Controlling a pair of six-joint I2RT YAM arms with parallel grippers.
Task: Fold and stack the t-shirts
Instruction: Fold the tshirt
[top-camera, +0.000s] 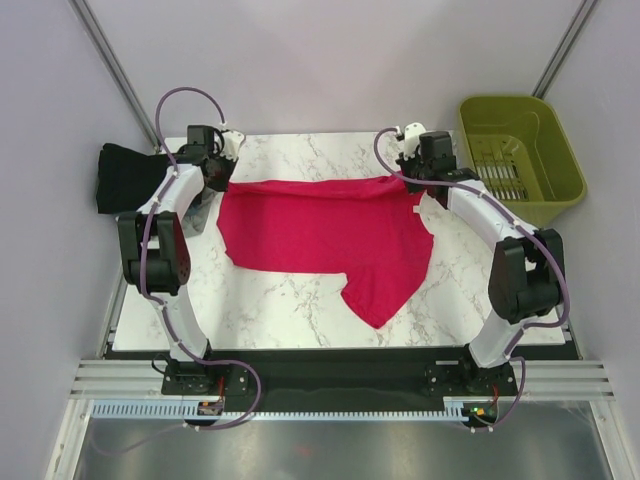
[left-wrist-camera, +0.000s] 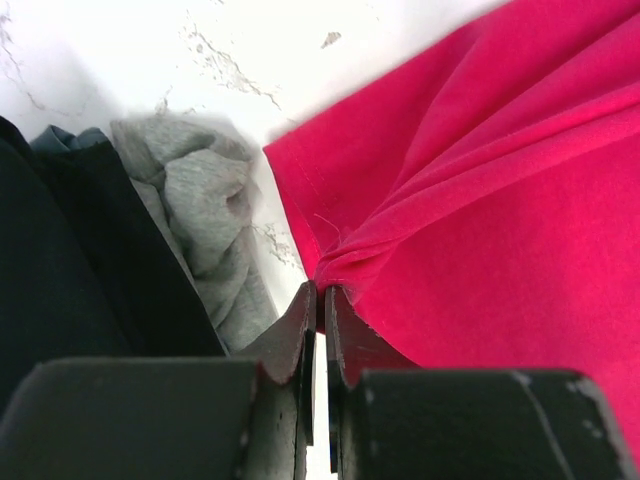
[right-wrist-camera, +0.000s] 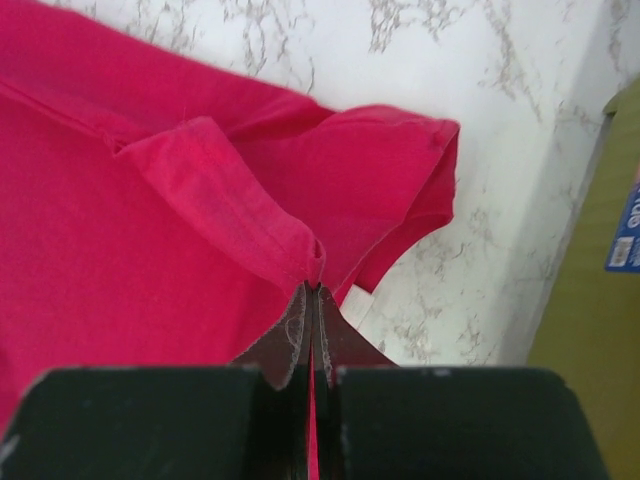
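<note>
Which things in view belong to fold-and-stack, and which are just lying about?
Job: pink t-shirt, pinched by both the left gripper and the right gripper; folded black shirt; grey shirt.
Lying about: green basket, far right.

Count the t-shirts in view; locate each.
3: a crimson-pink cloth t-shirt spread mid-table; a black cloth t-shirt at the far-left edge; a crumpled grey cloth t-shirt beside it. Others may be hidden.
</note>
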